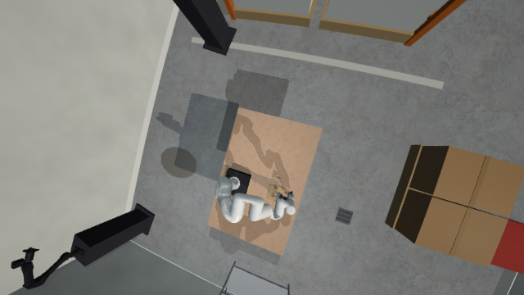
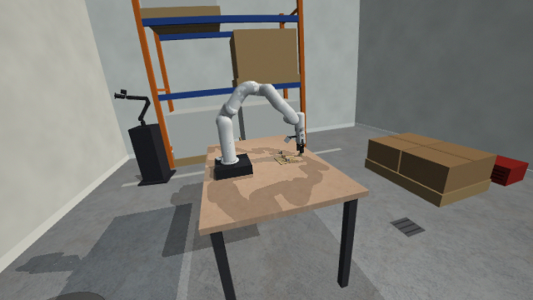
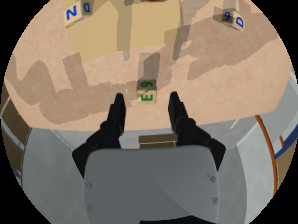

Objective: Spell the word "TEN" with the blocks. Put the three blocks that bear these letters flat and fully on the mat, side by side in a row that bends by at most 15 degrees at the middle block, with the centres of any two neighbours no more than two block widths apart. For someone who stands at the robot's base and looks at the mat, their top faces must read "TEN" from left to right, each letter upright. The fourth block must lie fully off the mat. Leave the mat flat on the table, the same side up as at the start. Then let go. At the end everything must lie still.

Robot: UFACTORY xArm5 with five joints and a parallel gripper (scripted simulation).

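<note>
The gripper (image 1: pixel 285 195) (image 2: pixel 301 150) (image 3: pixel 147 94) is partly open and holds nothing. Its fingers stand low over the table, either side of a block with green E and 9 (image 3: pixel 146 98) and clear of it. That block is off the mat, with E on its lit face. The yellowish mat (image 1: pixel 270 197) (image 3: pixel 100 52) lies on the robot's side of it. A block with blue N and D (image 3: pixel 73 13) is at the mat's left edge in the wrist view. A block with blue D and 9 (image 3: pixel 239 22) stands off the mat. A red-marked block (image 3: pixel 152 0) is mostly cut off at the top.
The wooden table (image 1: pixel 282 135) (image 2: pixel 250 208) has its far edge close beyond the green-lettered block in the wrist view. The robot's black base (image 1: pixel 243 177) (image 2: pixel 233 170) stands at the opposite edge. Arm shadows cross the mat and blocks.
</note>
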